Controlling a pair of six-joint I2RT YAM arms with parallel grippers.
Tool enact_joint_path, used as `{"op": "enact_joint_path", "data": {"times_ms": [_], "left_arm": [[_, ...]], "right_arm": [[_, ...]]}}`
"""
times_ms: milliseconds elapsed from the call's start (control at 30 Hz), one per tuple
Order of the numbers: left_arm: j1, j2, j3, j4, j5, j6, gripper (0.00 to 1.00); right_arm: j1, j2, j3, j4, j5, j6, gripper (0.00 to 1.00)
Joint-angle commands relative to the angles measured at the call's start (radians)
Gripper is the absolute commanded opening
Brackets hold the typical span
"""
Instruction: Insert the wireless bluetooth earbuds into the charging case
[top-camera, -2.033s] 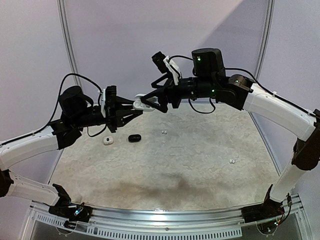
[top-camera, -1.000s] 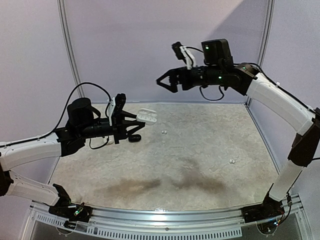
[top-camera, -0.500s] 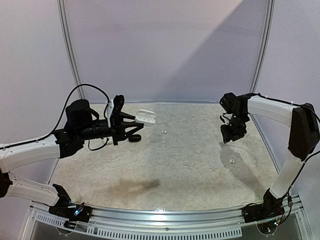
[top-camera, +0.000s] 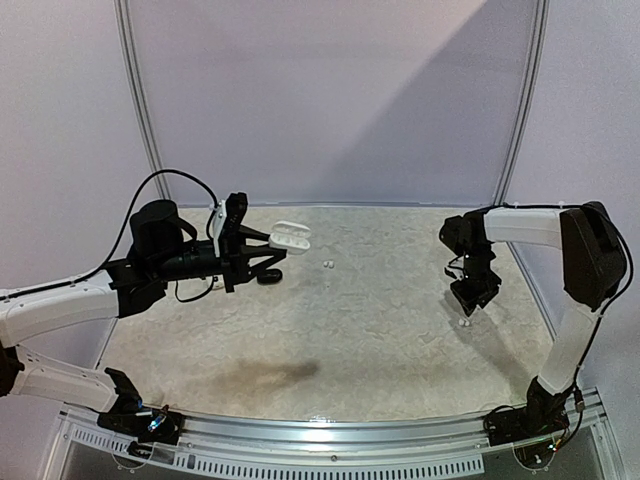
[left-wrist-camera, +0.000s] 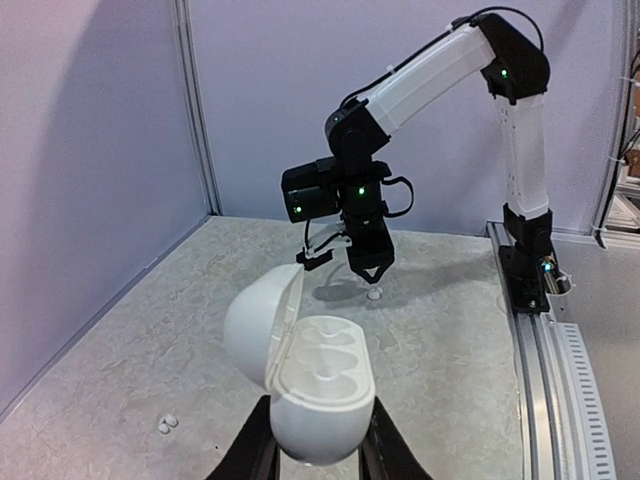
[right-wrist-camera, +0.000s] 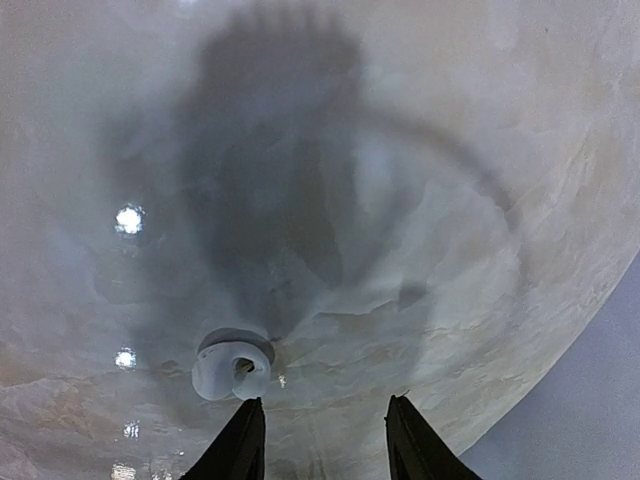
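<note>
- Now, on the left, our left pincer (top-camera: 262, 243) stays pinched on the base of the white case (left-wrist-camera: 310, 395). The case is held aloft with its lid open and both hollows empty.
- Mid-table, a black case (top-camera: 268, 277) and then one white earbud (top-camera: 327, 265) lie apart. The bare table (top-camera: 330, 330) around them gives us room.
- On the right is the change: our right pincer (right-wrist-camera: 322, 420) has swung down from high up to just above the table. Its fingers have narrowed to half spread and grip nothing.
- A single earbud (right-wrist-camera: 232, 368) lies just off one finger, not between them. We judge a small sideways shift is needed before closing.
- The side wall (top-camera: 600, 120) stands near, so the open way back is leftward.
</note>
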Motion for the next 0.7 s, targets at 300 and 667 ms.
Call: {"op": "enact_joint_path", "data": {"times_ms": [300, 667], "left_arm": [[-0.005, -0.008, -0.008, -0.014, 0.011, 0.017, 0.0], [-0.003, -0.007, -0.009, -0.013, 0.011, 0.029, 0.0]], "right_arm": [[-0.007, 0.031, -0.06, 0.084, -0.067, -0.028, 0.39], [0.022, 0.004, -0.104, 0.068, -0.18, -0.028, 0.31]]}}
